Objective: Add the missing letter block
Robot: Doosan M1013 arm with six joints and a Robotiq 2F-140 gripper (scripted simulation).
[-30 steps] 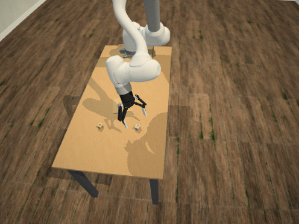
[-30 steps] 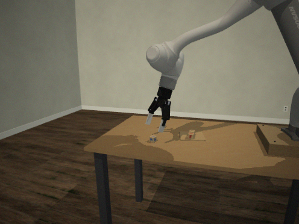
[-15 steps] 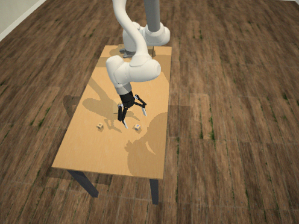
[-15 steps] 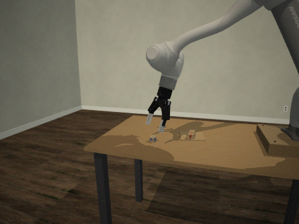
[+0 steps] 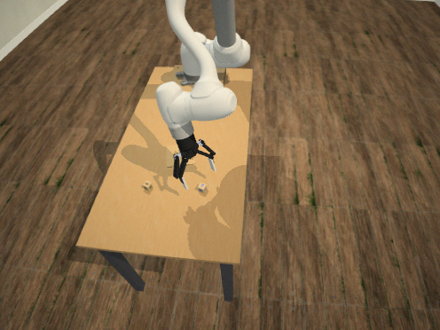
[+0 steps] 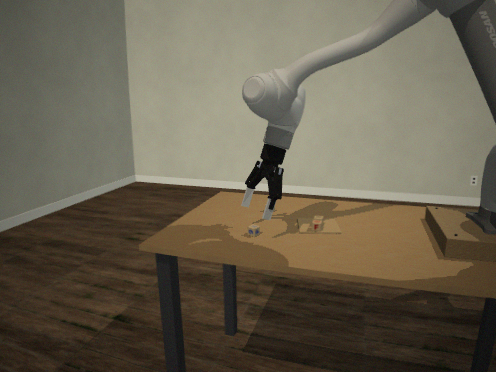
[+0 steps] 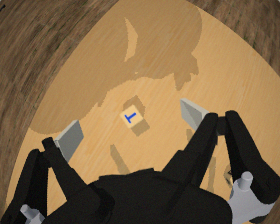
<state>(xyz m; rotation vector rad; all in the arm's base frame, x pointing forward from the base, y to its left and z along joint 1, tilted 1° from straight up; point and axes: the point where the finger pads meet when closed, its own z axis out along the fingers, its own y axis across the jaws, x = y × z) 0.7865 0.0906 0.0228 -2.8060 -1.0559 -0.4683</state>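
Observation:
My gripper (image 5: 200, 176) (image 6: 257, 207) (image 7: 129, 118) is open and empty. It hangs a little above a loose block with a blue letter (image 5: 202, 188) (image 6: 253, 231) (image 7: 133, 117), which lies on the table between the fingertips in the wrist view. A second loose block (image 5: 147, 185) lies to the left in the top view. The thin mat (image 6: 332, 229) lies further back toward the robot's base. It carries a block with a red mark (image 6: 317, 222) and another block in shadow beside it. In the top view my gripper hides the mat. The blue letter is a T in the wrist view; the letters are too small to read in the other views.
The wooden table (image 5: 133, 225) (image 6: 375, 254) stands on a dark wood floor. The arm's raised mounting block (image 6: 450, 234) sits at the table's far end. The arm's shadow falls across the table around the blocks.

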